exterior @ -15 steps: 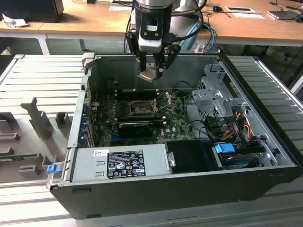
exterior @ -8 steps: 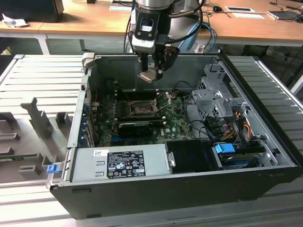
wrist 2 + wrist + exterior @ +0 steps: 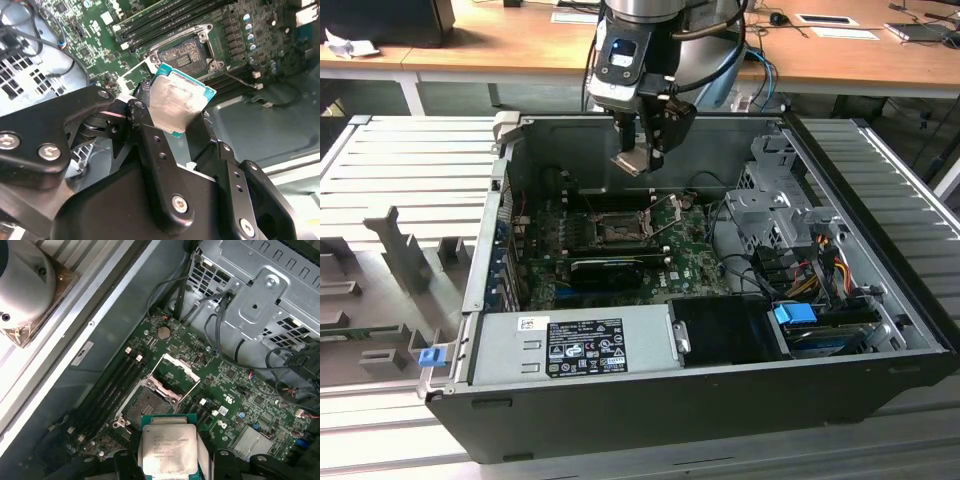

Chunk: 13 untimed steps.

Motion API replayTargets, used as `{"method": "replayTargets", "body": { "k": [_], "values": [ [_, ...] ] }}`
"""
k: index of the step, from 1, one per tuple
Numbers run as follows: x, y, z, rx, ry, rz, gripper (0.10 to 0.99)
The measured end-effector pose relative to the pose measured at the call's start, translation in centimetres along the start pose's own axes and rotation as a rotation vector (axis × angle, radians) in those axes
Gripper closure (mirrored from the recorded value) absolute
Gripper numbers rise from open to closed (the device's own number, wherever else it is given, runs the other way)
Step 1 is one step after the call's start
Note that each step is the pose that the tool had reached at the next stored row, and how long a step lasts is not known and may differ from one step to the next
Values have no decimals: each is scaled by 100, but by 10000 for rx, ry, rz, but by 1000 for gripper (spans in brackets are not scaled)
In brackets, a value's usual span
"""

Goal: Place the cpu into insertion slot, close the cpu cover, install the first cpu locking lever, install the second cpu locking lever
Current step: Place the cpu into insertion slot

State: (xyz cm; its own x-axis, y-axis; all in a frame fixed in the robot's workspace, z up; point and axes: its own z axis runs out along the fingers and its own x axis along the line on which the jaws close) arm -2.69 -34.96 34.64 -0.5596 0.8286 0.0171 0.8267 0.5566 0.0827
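Observation:
My gripper (image 3: 638, 152) is shut on the cpu (image 3: 632, 162), a flat silver square with a green edge, and holds it tilted in the air inside the open computer case. The chip hangs above and a little behind the insertion slot (image 3: 617, 232), clear of it. In the second wrist view the cpu (image 3: 177, 102) sits between my black fingers (image 3: 146, 120), with the dark square insertion slot (image 3: 187, 52) beyond it. The first wrist view shows the cpu (image 3: 167, 447) in front of the bare insertion slot (image 3: 145, 407). The cpu cover (image 3: 182, 367) stands swung open beside the socket.
A black card (image 3: 605, 270) lies across the green motherboard (image 3: 695, 262) in front of the socket. Memory sticks (image 3: 160, 20) run along one side. The grey power supply (image 3: 570, 345) fills the case front. A metal drive cage (image 3: 770, 200) and cables (image 3: 800, 260) are at the exterior view's right.

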Motion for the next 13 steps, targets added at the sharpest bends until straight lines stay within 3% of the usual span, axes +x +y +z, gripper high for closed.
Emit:
{"method": "replayTargets", "body": {
  "k": [3,13],
  "values": [
    [0,-1,11,-14,-67,805,561],
    [-1,-2,33,-44,-209,2519,561]
  ]
}}
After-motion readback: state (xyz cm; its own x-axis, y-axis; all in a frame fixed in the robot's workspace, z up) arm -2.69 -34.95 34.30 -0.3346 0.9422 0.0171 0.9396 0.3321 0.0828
